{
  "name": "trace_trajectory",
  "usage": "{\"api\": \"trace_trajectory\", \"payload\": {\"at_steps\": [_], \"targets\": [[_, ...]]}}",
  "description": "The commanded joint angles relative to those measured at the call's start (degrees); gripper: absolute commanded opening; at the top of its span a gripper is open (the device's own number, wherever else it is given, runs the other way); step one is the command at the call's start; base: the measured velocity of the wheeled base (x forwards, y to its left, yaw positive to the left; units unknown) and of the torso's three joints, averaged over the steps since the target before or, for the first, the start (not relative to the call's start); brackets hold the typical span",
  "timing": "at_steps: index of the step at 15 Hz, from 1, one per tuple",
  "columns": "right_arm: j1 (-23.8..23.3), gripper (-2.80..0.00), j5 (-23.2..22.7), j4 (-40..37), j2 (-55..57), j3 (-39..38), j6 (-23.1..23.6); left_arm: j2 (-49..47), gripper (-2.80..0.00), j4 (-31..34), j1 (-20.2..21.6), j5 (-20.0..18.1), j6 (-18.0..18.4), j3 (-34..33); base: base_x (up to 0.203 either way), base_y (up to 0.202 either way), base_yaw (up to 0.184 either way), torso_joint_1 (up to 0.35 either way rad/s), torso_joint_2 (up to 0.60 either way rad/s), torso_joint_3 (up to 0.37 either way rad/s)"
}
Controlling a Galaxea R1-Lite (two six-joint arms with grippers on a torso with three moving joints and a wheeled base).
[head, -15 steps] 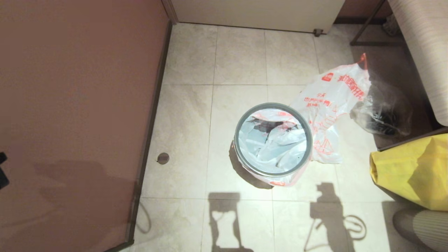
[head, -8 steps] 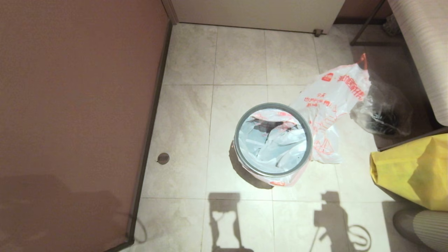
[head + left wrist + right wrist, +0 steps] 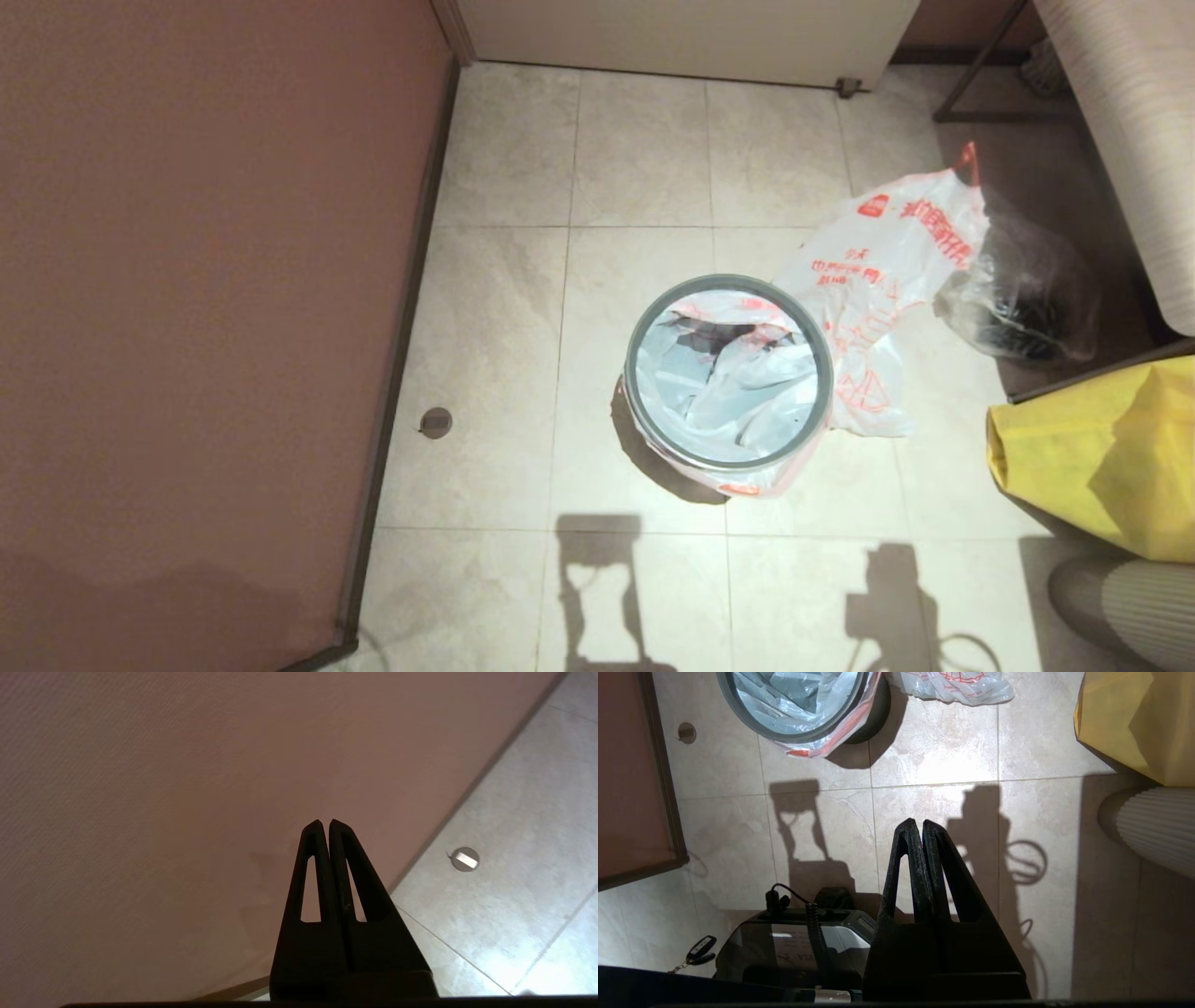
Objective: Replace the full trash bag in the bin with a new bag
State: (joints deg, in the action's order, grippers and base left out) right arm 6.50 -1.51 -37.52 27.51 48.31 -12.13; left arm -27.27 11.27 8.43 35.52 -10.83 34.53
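well ahead of both grippers, left gripper [image 3: 325, 826] and right gripper [image 3: 915, 826] pinched closed and empty, bin [image 3: 728, 371] untouched; next: keep drawing both back, shut.

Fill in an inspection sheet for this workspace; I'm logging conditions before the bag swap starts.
Surface: tiled floor, bare near the wall.
Job's things: bin upright, lined with a printed bag; new bag flat beside it.
Clutter: clear bag; yellow bag; key fob.
Grippers: left gripper shut, empty; right gripper shut, empty.
Cables: black cable on robot base.
Surroundings: brown wall, floor drain.
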Motion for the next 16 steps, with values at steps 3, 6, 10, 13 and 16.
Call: {"api": "trace_trajectory", "payload": {"at_steps": [3, 6, 10, 13, 16], "targets": [[0.4, -2.80, 0.1, -4.2, -5.7, -1.6, 0.8, 10.4, -2.80, 0.4, 5.9, -3.5, 1.3, -5.2, 0.000, 0.000, 0.000, 0.000, 0.00, 0.000], [0.0, -2.80, 1.7, -5.9, -8.0, -2.3, 2.3, 11.5, -2.80, 0.0, 7.1, -2.9, 0.9, -6.6, 0.000, 0.000, 0.000, 0.000, 0.00, 0.000], [-0.7, -2.80, 2.0, -6.1, -9.8, -2.8, 3.0, 11.5, -2.80, -0.2, 7.1, -3.5, 0.5, -7.5, 0.000, 0.000, 0.000, 0.000, 0.00, 0.000], [-1.5, -2.80, 2.9, -7.7, -11.2, -3.2, 2.8, 11.5, -2.80, -2.3, 7.1, -10.5, -1.8, -10.2, 0.000, 0.000, 0.000, 0.000, 0.00, 0.000], [-1.5, -2.80, 2.8, -6.1, -11.2, -4.9, 3.0, 11.4, -2.80, -10.6, 7.1, -20.7, -1.7, -14.4, 0.000, 0.000, 0.000, 0.000, 0.00, 0.000]]}}
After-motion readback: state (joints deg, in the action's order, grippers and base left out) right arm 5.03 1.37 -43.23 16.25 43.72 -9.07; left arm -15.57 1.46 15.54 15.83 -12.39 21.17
